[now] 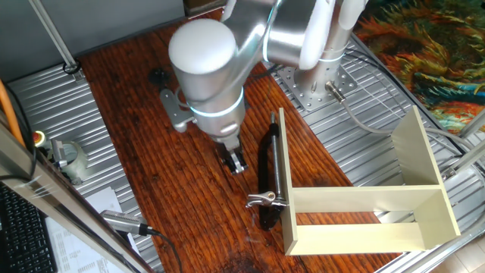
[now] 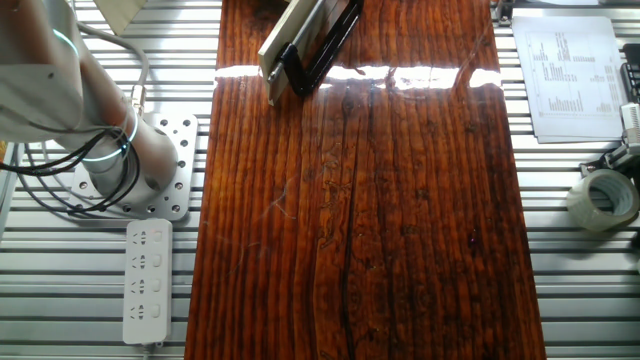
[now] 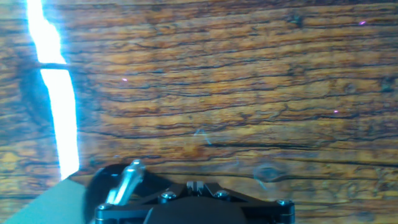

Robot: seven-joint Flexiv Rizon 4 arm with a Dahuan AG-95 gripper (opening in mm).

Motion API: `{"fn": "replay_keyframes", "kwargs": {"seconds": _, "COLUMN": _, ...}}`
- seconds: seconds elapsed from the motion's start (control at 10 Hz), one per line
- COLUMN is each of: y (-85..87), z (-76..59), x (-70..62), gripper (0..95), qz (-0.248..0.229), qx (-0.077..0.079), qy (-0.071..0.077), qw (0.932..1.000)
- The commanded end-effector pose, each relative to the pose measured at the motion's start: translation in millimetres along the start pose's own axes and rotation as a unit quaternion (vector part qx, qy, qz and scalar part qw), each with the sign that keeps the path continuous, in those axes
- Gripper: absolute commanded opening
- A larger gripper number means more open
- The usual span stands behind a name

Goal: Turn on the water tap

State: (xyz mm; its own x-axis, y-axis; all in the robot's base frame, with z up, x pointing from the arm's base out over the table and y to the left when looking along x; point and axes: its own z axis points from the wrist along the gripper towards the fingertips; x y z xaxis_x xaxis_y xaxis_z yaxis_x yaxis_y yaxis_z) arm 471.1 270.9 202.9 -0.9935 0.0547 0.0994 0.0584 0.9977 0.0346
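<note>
Water tap (image 1: 267,171) lies flat on the wooden table (image 1: 189,220), a long slim black-and-chrome tube stretched alongside the outer wall of the cream open-sided box (image 1: 364,205) and just beside it, with its small silver wing-shaped lever (image 1: 261,199) at the near end, close to the box's corner. From the other side of the room the tap shows only at the far edge of the board (image 2: 322,40), tucked against the box (image 2: 290,35). The arm hangs over the table to the left of the tap, and its gripper (image 1: 236,161) points down at bare wood, near the tube but apart from it. The fingers are together. The hand view looks down on the grain, with the silver lever (image 3: 126,180) showing at its lower left. A roll of tape (image 2: 604,198) and a white power strip (image 2: 146,280) sit off on the metal frame.
</note>
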Motion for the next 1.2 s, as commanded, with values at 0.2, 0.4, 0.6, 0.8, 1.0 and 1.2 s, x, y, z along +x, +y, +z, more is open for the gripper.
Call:
{"fn": "replay_keyframes", "kwargs": {"seconds": 0.2, "y": 23.2, "z": 13.3, "x": 3.1, "gripper": 0.0, "qz": 0.024, "qx": -0.004, "qy": -0.004, "qw": 0.9997}}
{"fn": "replay_keyframes", "kwargs": {"seconds": 0.4, "y": 30.7, "z": 19.3, "x": 12.2, "gripper": 0.0, "qz": 0.032, "qx": -0.006, "qy": -0.006, "qw": 0.9994}}
{"fn": "replay_keyframes", "kwargs": {"seconds": 0.6, "y": 32.8, "z": 21.4, "x": 19.0, "gripper": 0.0, "qz": 0.036, "qx": -0.007, "qy": -0.007, "qw": 0.9993}}
{"fn": "replay_keyframes", "kwargs": {"seconds": 0.8, "y": 34.6, "z": 20.8, "x": 21.5, "gripper": 0.0, "qz": 0.042, "qx": -0.017, "qy": -0.011, "qw": 0.9989}}
{"fn": "replay_keyframes", "kwargs": {"seconds": 1.0, "y": 35.1, "z": 21.1, "x": 21.4, "gripper": 0.0, "qz": 0.049, "qx": -0.027, "qy": -0.017, "qw": 0.9983}}
{"fn": "replay_keyframes", "kwargs": {"seconds": 1.2, "y": 35.1, "z": 21.1, "x": 21.4, "gripper": 0.0, "qz": 0.056, "qx": -0.033, "qy": -0.021, "qw": 0.9976}}
